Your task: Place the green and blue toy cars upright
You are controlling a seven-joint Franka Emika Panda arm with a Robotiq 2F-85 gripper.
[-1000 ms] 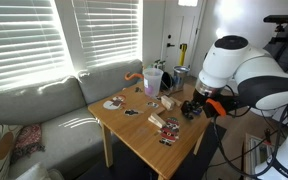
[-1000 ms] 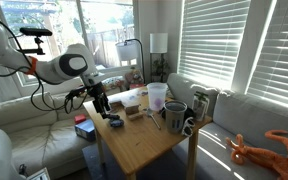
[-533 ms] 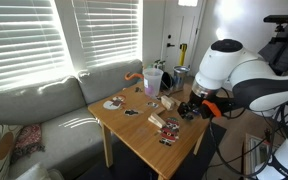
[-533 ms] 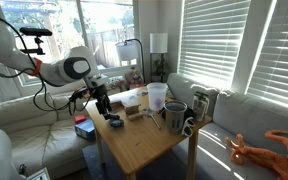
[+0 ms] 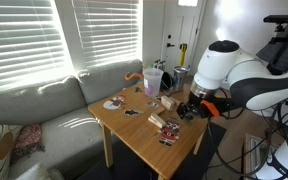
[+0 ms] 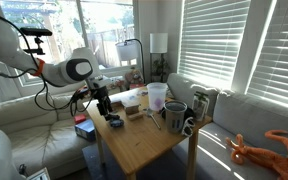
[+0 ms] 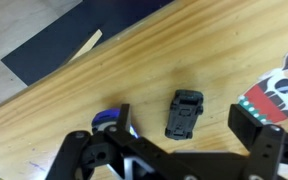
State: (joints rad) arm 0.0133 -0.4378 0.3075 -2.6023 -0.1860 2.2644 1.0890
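The tool (image 7: 176, 143) is held spread above the green car (image 7: 185, 113), blue car (image 7: 111, 119) at its left; lowering and clamping on it is judged next.

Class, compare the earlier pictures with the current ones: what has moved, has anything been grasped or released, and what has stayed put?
The gripper has eased slightly lower and further in over the table. Its jaws stay open; nothing was grasped or released. The dark green car and blue car lie on the wood below it. The cups have not moved.
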